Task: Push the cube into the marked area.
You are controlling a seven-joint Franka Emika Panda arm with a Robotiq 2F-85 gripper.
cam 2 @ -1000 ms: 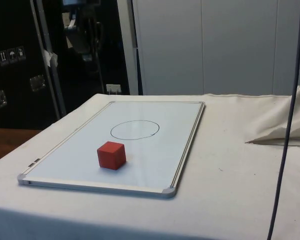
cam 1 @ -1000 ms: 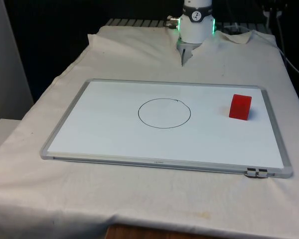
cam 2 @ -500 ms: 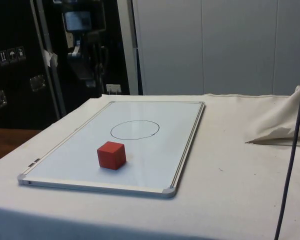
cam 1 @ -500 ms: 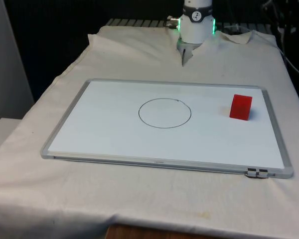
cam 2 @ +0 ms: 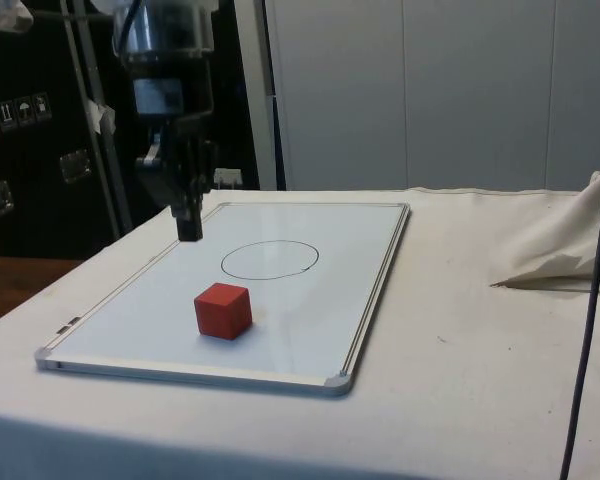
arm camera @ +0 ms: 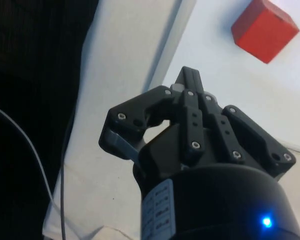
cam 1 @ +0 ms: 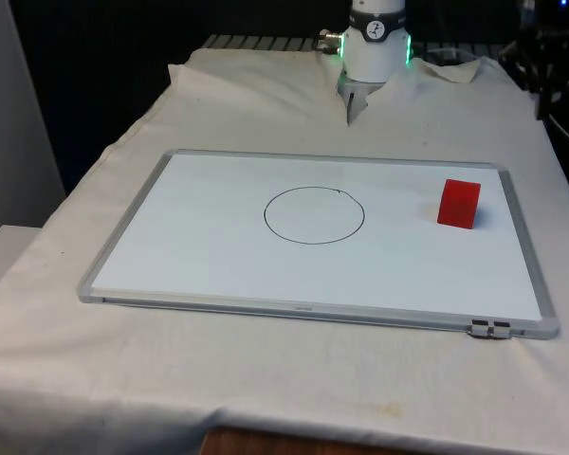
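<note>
A red cube point(cam 1: 457, 203) sits on the whiteboard point(cam 1: 171, 256) near its edge on the front view's right, well apart from the black drawn circle point(cam 1: 314, 215) at the board's middle. In the side view the cube point(cam 2: 222, 309) lies nearer the camera than the circle point(cam 2: 270, 258). My black gripper point(cam 2: 188, 232) hangs upright, high over the cloth just outside the board's short right edge. In the wrist view the gripper point(arm camera: 189, 76) is shut with nothing in it, over the board's frame point(arm camera: 166, 47), and the cube point(arm camera: 264, 29) lies ahead of the tips.
The robot's white base point(cam 1: 375, 47) stands behind the board's far edge. A fold of bunched cloth point(cam 2: 565, 250) lies on the table at the side view's right, and a thin cable point(cam 2: 592, 250) hangs in front of it.
In the side view the gripper has come down and forward from higher up, still well above the table beside the board. The cube has not moved.
</note>
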